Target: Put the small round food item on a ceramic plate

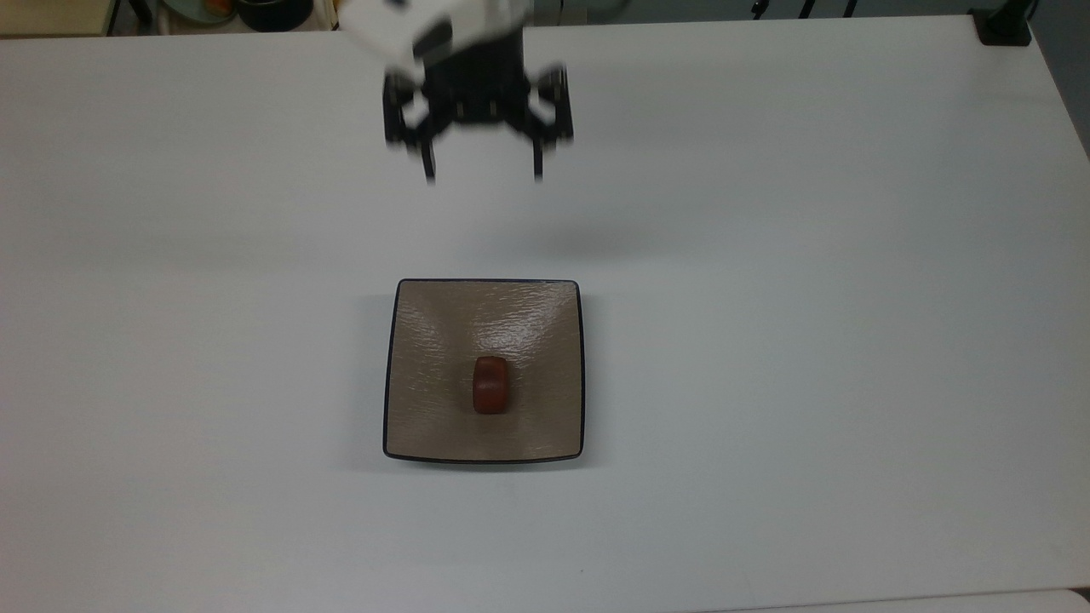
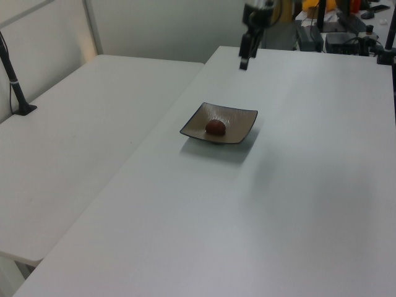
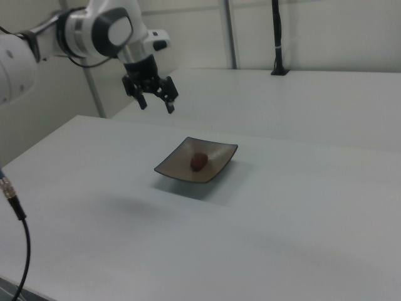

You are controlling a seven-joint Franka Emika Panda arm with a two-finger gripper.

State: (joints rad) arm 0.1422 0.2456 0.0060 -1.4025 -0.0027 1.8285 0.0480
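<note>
Your gripper (image 1: 483, 174) hangs high above the table (image 1: 809, 298), well apart from the plate (image 1: 426, 332), toward the top edge of the top view. Its two black fingers (image 1: 428, 166) point straight down, and the jaws stand wide open with nothing between them. In the right view you can see the gripper (image 3: 155, 105) up in the air at the right view's left, above and beyond the plate (image 3: 172, 168), with the white wrist above it and the arm (image 3: 37, 44) reaching in from the right view's left edge. In the left view the gripper (image 2: 244, 63) hangs near the top of the picture, over the far part of the table (image 2: 309, 216), again clear of the plate (image 2: 238, 120).

Count what you have: one arm, one gripper, one plate, one piece of food.

The piece of food (image 1: 491, 385) lies on the plate, close to its middle and slightly toward the bottom edge in the top view. It is a small reddish-brown rounded lump, resting in the dip of the plate's rippled tan surface and touching nothing else. The left view shows the piece of food (image 2: 215, 127) sitting inside the raised corners of the plate, and the right view shows it (image 3: 198, 160) in the same hollow.

The plate is square with rounded corners and a thin dark rim, and it sits flat on the white table. A second white table (image 2: 74, 136) stands beside yours at the left view's left, and a black cable (image 3: 15, 226) runs down the right view's left edge.
</note>
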